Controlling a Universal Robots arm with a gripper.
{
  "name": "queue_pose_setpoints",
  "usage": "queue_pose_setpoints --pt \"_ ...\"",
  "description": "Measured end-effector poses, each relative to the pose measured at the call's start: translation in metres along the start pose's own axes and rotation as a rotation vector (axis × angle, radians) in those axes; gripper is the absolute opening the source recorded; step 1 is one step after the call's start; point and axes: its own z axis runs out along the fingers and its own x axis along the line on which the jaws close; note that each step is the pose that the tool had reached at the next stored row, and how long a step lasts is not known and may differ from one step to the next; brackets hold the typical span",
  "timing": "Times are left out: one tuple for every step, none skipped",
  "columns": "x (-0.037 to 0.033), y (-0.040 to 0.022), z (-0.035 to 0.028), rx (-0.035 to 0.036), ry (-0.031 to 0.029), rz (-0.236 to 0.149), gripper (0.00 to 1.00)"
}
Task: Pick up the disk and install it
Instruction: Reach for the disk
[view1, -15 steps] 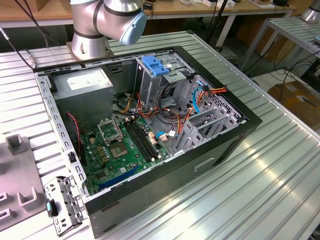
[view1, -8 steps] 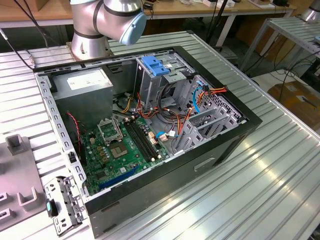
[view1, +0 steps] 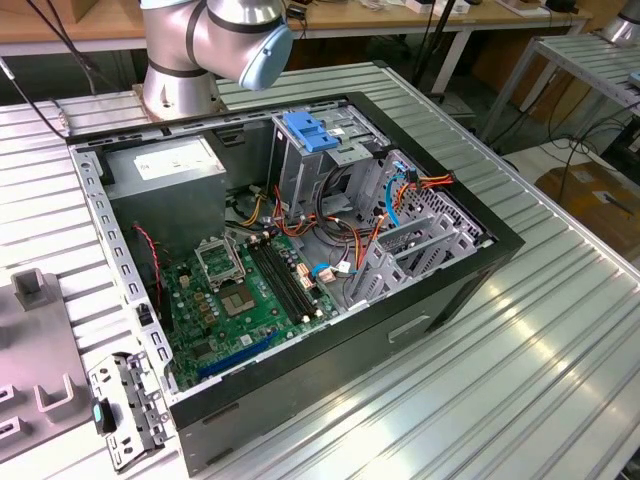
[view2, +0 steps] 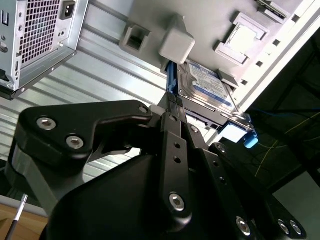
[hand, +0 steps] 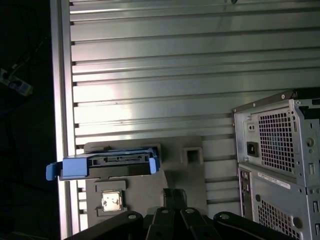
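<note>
The disk (view2: 210, 86) is a silver-grey drive with a white and blue label and blue plastic rails. It rests on a grey fixture tray (view2: 210, 20) next to a pale grey block (view2: 177, 44). In the first wrist view the disk (hand: 107, 161) shows edge-on on that tray (hand: 140, 196). My gripper (view2: 172, 102) hangs a short way off the disk, in line with one blue rail. Its fingertips (hand: 168, 193) sit close together with nothing between them, and they do not hold the disk.
The open black computer case (view1: 430, 300) lies on the slatted metal table, with a drive cage and blue latch (view1: 310, 135), a power-supply box (view1: 165, 165) and a green motherboard (view1: 240, 300). The case's vented rear (hand: 280, 145) stands near the tray. The arm's base (view1: 210, 40) stands behind the case.
</note>
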Motion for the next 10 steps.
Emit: queue_pose_setpoints --pt "0.0004 0.0 -0.0001 0.0 0.0001 0.0 0.11" --pt "0.0009 0.0 0.0 0.0 0.0001 0.0 0.11" --pt "0.0019 -0.0001 -0.0001 0.0 0.0001 0.0 0.11" --pt "0.003 -0.0002 -0.0001 0.0001 0.0001 0.0 0.11" --pt "0.0038 -0.0003 -0.0001 0.0 0.0001 0.0 0.11" --pt "0.0048 -0.0003 -0.0001 0.0 0.0001 0.0 0.11" --pt "0.0058 -0.0004 -0.0002 0.0001 0.0001 0.0 0.11" --pt "0.0067 -0.0005 -0.0002 0.0001 0.0 0.0 0.11" --pt "0.0078 -0.0006 -0.0001 0.0 0.0 0.0 0.11" --pt "0.0089 -0.0007 -0.0001 0.0 -0.0001 0.0 0.11"
